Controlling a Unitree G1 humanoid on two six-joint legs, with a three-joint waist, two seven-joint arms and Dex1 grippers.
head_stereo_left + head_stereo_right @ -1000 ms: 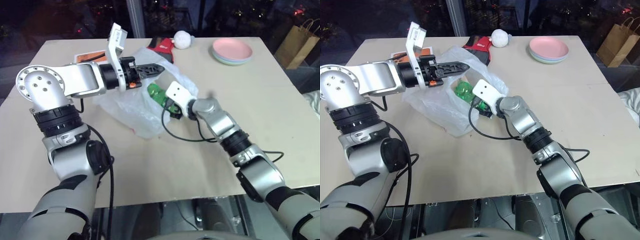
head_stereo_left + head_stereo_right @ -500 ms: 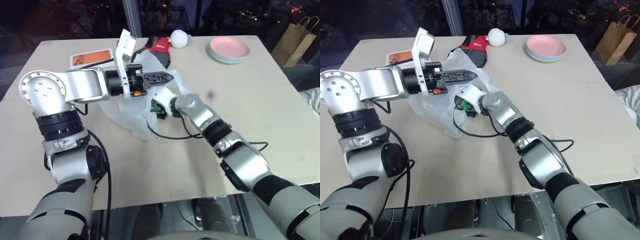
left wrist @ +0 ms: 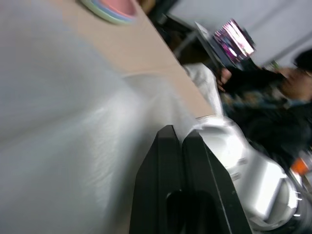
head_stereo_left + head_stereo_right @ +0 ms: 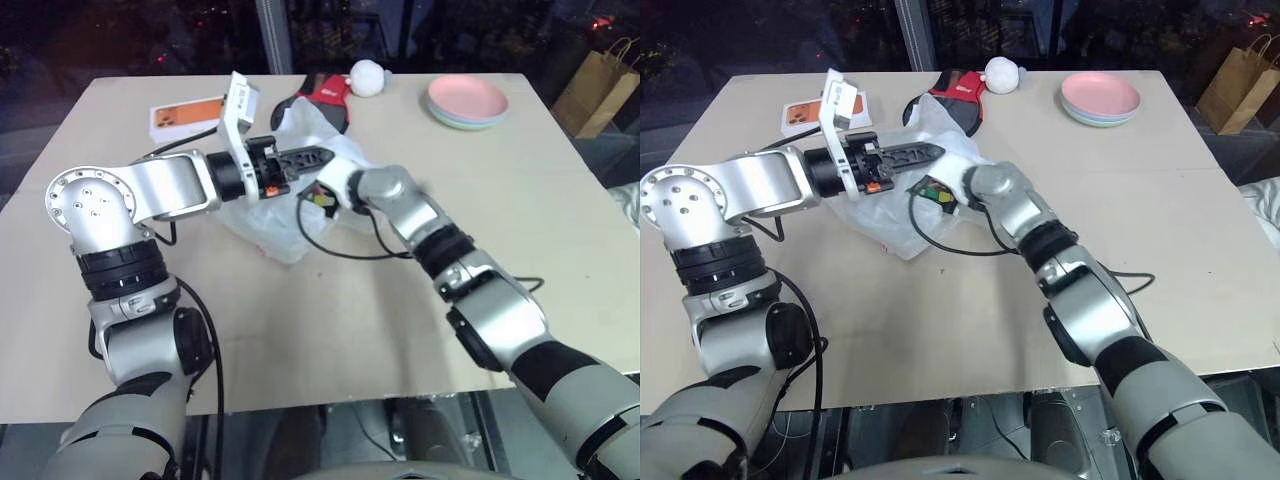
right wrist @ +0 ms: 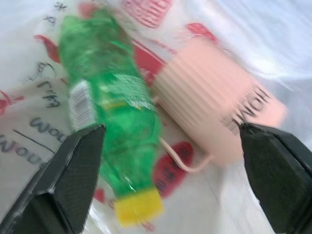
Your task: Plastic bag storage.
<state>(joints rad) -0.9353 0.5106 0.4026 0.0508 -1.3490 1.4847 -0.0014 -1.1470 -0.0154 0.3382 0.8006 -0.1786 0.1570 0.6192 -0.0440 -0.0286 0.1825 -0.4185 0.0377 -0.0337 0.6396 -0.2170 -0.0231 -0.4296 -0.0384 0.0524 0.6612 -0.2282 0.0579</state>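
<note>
The plastic bag (image 4: 268,215) lies crumpled on the table (image 4: 330,330), well short of the pink plates (image 4: 466,101). Your left gripper (image 4: 322,155) is pinched tight on the bag's upper edge, holding the mouth up. Your right gripper (image 5: 170,170) sits inside that mouth, jaws spread wide and holding nothing, with a green bottle (image 5: 114,119) and a pink cup (image 5: 214,114) resting on the plastic ahead of it. Keep the edge lifted and draw the right arm out slowly, so the film does not snag.

Dim, bluish indoor light with dark windows behind — both wrist views smeared by motion blur.
</note>
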